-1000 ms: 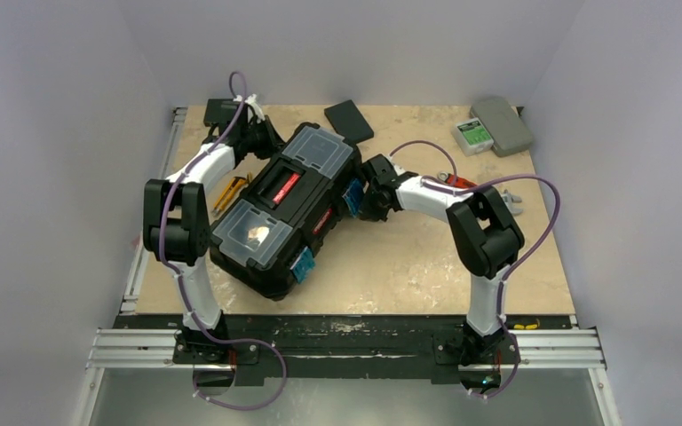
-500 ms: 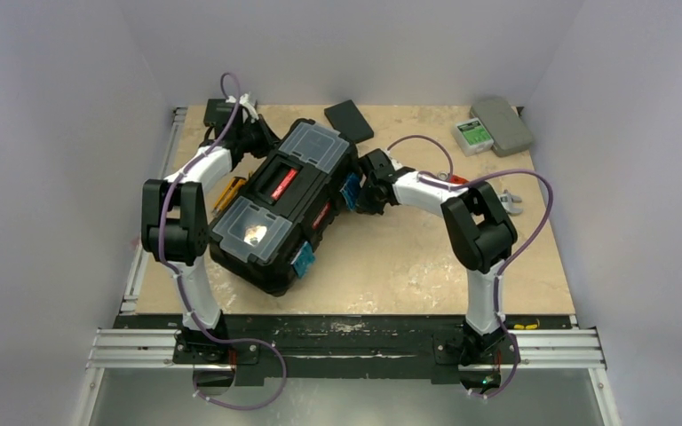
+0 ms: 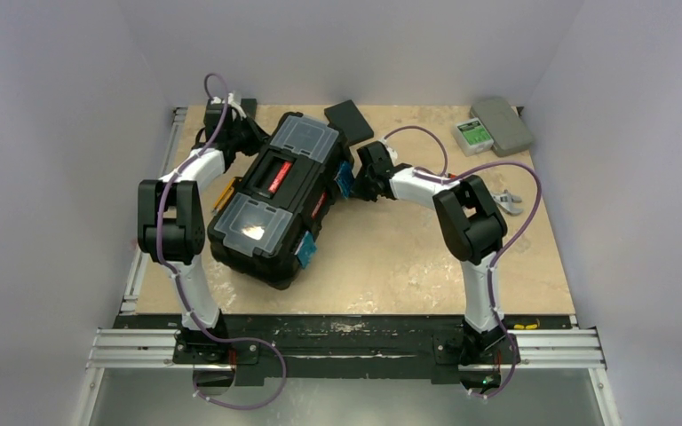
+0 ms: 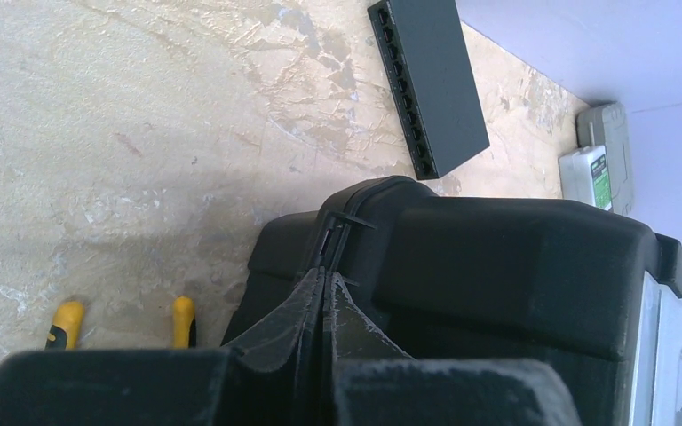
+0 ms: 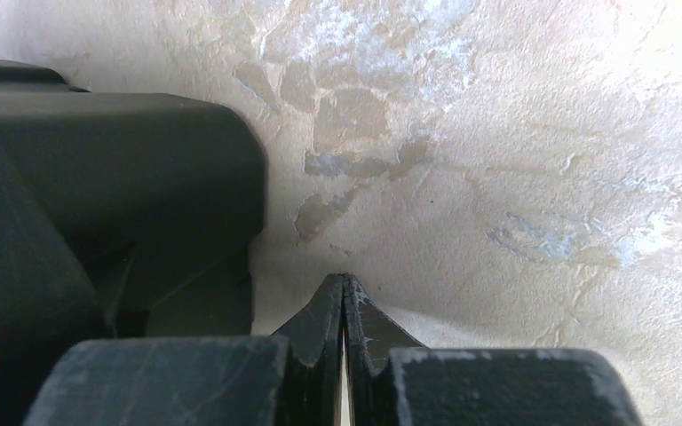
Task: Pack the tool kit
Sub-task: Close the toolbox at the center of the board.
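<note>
left tool (image 4: 324, 282), fingers pressed together and empty, rests against the far end of the closed black toolbox (image 3: 275, 200), which lies diagonally near the counter's (image 3: 391, 257) left edge. right tool (image 5: 344, 293), likewise pressed together, sits just beside its right side. mottled beige counter, pale lilac walls (image 3: 364, 44).

1. A beige, mottled worktop (image 3: 391, 257) carries everything; its surface is scuffed with paler patches.
2. A thin black network switch (image 3: 348, 119) lies flat near the far edge, turned at an angle. The left wrist view shows a row of ports along one long side.
3. A flat grey case (image 3: 506, 124) sits closed in the far right corner.
4. A small white box with a green label (image 3: 472, 135) lies just beside the grey case, on its left.
5. An aluminium rail (image 3: 346, 348) runs along the near edge of the worktop.
6. Plain pale lavender walls (image 3: 364, 44) enclose the worktop on three sides.
</note>
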Controlling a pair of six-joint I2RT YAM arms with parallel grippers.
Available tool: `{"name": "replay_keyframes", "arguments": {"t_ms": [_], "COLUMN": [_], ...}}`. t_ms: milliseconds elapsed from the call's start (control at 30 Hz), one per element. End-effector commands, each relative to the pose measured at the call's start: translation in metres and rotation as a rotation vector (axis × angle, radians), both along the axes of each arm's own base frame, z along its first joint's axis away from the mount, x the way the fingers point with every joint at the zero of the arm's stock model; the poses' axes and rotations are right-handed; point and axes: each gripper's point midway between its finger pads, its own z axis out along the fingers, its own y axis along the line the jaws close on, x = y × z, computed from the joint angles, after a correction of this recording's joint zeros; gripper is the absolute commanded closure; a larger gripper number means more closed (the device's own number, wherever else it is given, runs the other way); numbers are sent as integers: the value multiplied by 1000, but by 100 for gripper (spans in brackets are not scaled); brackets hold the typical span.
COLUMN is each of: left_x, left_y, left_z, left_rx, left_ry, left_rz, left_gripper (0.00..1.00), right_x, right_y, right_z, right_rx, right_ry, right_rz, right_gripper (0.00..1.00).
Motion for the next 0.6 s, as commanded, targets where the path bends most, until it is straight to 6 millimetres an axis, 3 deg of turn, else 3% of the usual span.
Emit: {"name": "replay_keyframes", "arguments": {"t_ms": [0, 300, 567], "left_x": [-118, -133, -162], "left_y": [-120, -147, -170], "left_z": [-66, -61, -73], "left_rx": [-138, -145, -98], "left_ry": [344, 376, 429], "left_rz": [-460, -509, -553], "left_gripper": [100, 100, 100], "right_x": [54, 53, 51], "right_y": [98, 107, 119], "right_z": [92, 111, 128], "right_rx": [377, 397, 427], "right_ry": [-329, -365, -381], "right_rz": [36, 94, 127], "right_gripper": [100, 100, 100]}}
